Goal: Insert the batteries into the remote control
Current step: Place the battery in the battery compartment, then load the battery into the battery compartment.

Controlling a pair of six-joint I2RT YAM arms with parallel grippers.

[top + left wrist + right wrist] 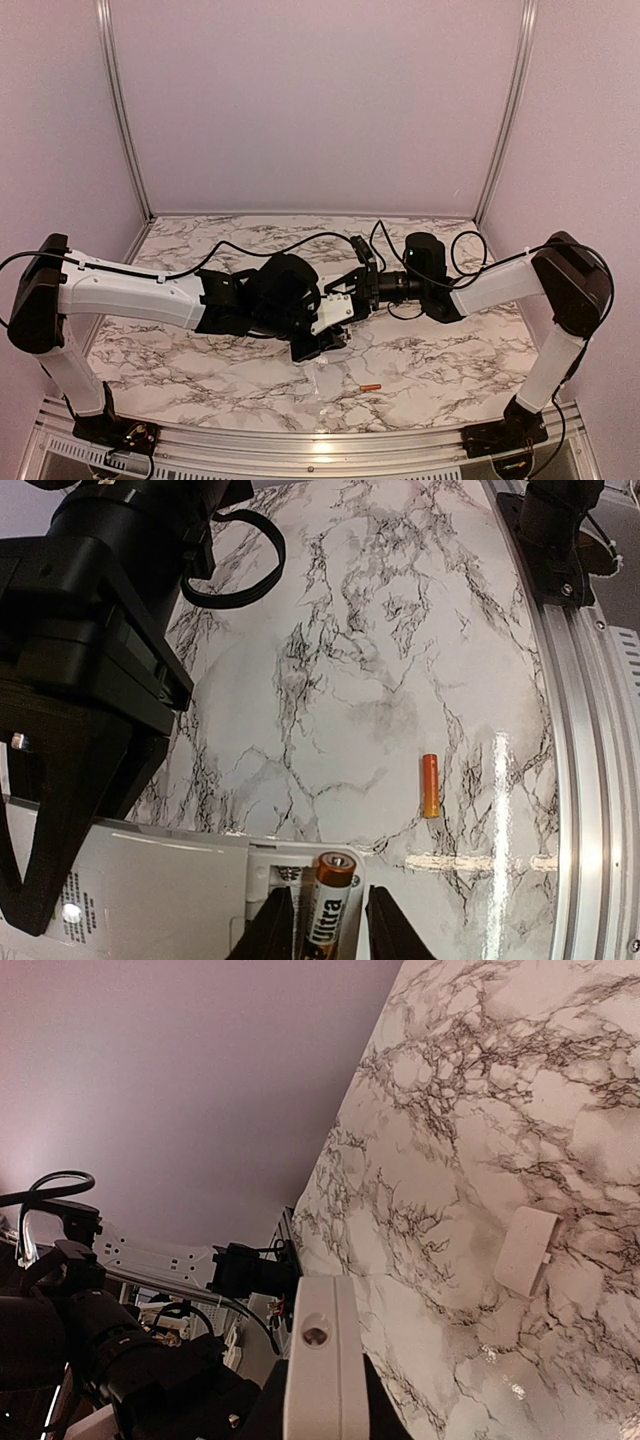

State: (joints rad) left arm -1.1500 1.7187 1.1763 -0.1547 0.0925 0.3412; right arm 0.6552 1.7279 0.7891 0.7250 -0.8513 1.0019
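The white remote control (335,310) hangs above the table between both arms, back side up with its battery bay open. My right gripper (355,288) is shut on one end of it; the right wrist view shows that end (322,1360) edge-on between the dark fingers. My left gripper (325,925) is open around the gold battery (332,900), which leans tilted in the open bay of the remote (150,880). The orange-red battery (430,785) lies loose on the marble table, also in the top view (370,387).
A small white battery cover (527,1250) lies flat on the marble table (200,350). A metal rail (585,780) runs along the near edge, with the right arm's base (555,530) on it. Pale walls close in the back and sides.
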